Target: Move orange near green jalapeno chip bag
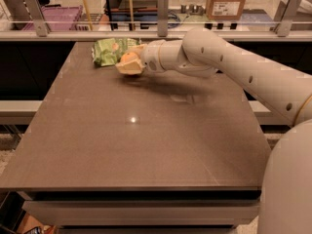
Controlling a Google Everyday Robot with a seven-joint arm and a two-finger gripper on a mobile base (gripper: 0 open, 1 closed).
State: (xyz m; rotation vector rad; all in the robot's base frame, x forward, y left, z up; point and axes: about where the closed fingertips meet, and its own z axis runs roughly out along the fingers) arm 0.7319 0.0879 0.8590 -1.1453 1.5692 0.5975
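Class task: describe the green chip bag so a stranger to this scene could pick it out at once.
Start at the brown table and go to its far left corner. The green jalapeno chip bag lies there, just left of the gripper holding the orange. It is the only light green packet on the tabletop.

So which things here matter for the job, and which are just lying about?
Job: round orange fruit in the gripper; light green glossy chip bag beside it.
Lying about: purple plastic crate, brown cardboard box, both beyond the brown table.
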